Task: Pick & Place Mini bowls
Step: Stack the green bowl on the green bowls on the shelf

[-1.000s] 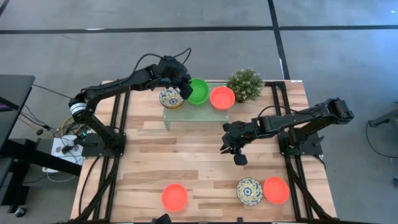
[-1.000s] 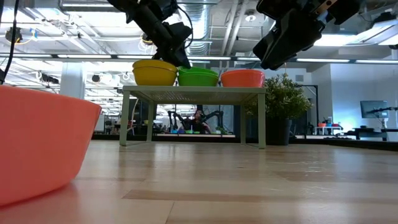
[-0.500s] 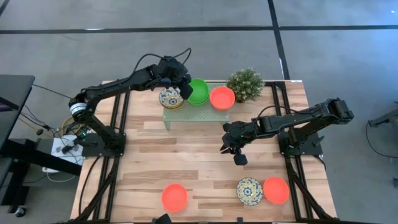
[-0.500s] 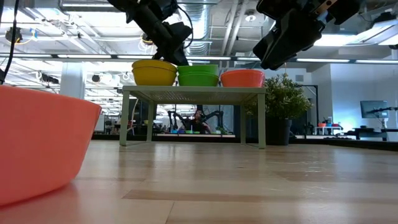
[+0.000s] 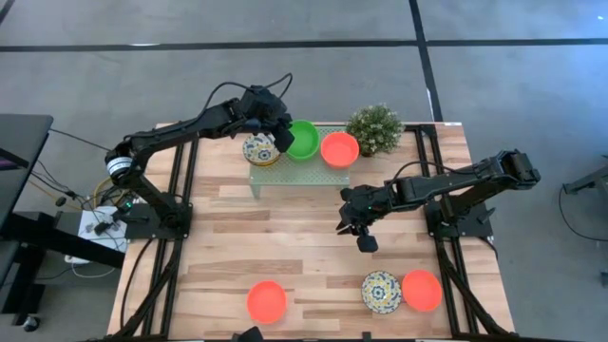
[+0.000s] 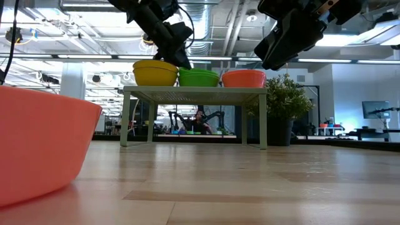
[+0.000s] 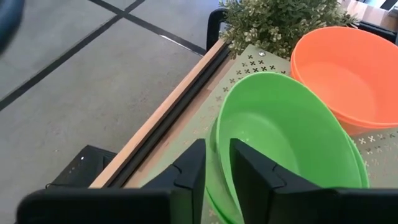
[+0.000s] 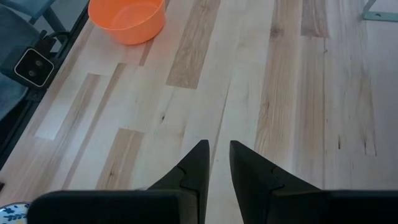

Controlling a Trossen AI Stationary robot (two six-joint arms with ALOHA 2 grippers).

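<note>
A green mini bowl (image 5: 304,140) sits on a small pale green stand (image 5: 285,177), between a patterned bowl (image 5: 260,150) and a red-orange bowl (image 5: 339,149). In the left wrist view the green bowl (image 7: 280,137) looks nested in a second green one (image 7: 214,200). My left gripper (image 5: 283,141) is shut on its rim. My right gripper (image 5: 359,237) hangs slightly open and empty over the table's right middle. On the table near its front edge lie a red-orange bowl (image 5: 266,301), a patterned bowl (image 5: 380,292) and another red-orange bowl (image 5: 421,290). My left gripper (image 7: 217,168) pinches the green bowl's rim (image 7: 214,140) on the side facing the patterned bowl. One finger is inside the bowl and one outside. The fingers slant down from the table's left. The bowl rests on the stand, nearly level.
A small potted plant (image 5: 374,128) stands at the stand's right end, next to the red-orange bowl. Black frame rails run along both table sides. Bare wood lies between the stand and the front bowls. In the low view a red-orange bowl (image 6: 37,144) fills the near left.
In the low view the green bowl stood slightly higher half a second ago, showing a second rim beneath it, and has now come back down to its earlier height. Neither arm has otherwise moved.
</note>
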